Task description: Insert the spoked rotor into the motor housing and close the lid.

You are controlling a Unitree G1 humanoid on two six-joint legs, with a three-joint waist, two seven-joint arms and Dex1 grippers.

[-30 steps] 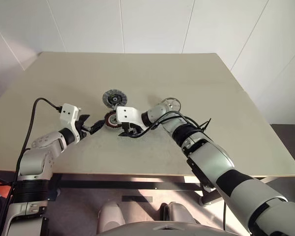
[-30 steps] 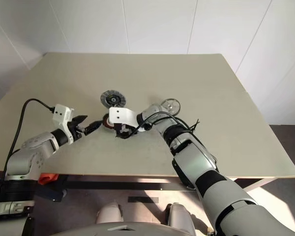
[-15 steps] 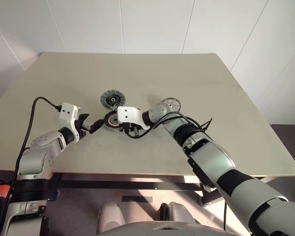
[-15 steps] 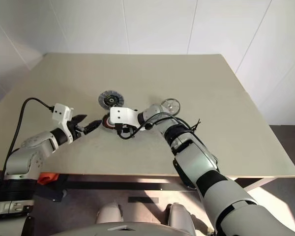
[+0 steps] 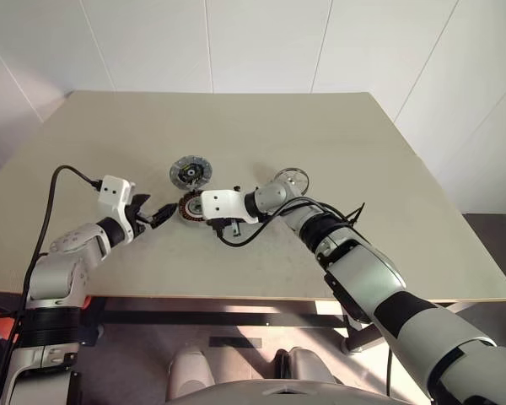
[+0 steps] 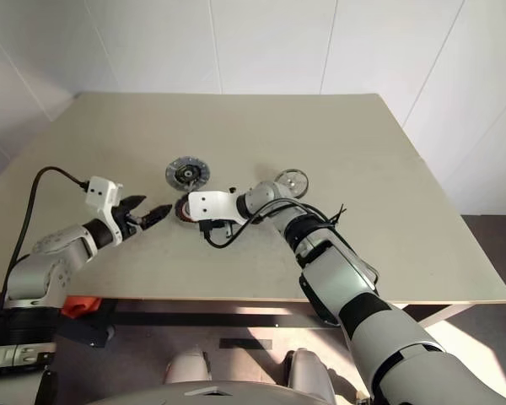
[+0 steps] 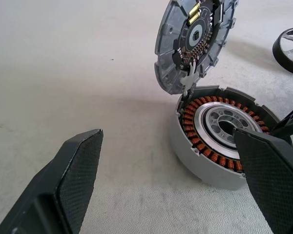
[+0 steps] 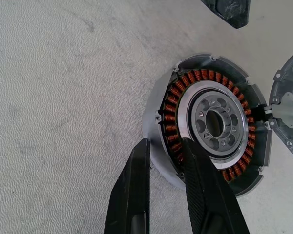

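Here, operator, is what your cameras give you.

Writing: you can read no brand, label or lettering on any part.

Motor housing [image 8: 205, 122]: it sits on the beige counter [image 5: 236, 135] near the front middle, open. Inside you see a ring of copper-red windings around a silver hub with a dark centre bore and small holes; nothing else lies in the cup.

Lid [image 7: 193, 41]: hinged to the housing's rim by a pale tab and swung up and back. Its inner face, with gold contacts, a dark centre and a row of small pins, faces your left wrist camera. From the head views you see it as a dark ribbed disc [image 5: 190, 172] just beyond the housing.

Spoked rotor [image 5: 293, 179]: it lies on the counter to the right of the housing, apart from it, partly behind your right arm. The left wrist view catches its dark rim and one pale spoke at the frame's edge.

Right pincer [image 8: 166, 161]: part open around the housing's near wall, one black finger outside the grey shell, the other inside over the windings.

Left pincer [image 7: 171, 161]: released, fingers wide apart, low over the counter, just left of the housing and pointed at it. One fingertip overlaps the housing's rim in the left wrist view; you cannot tell whether it touches.
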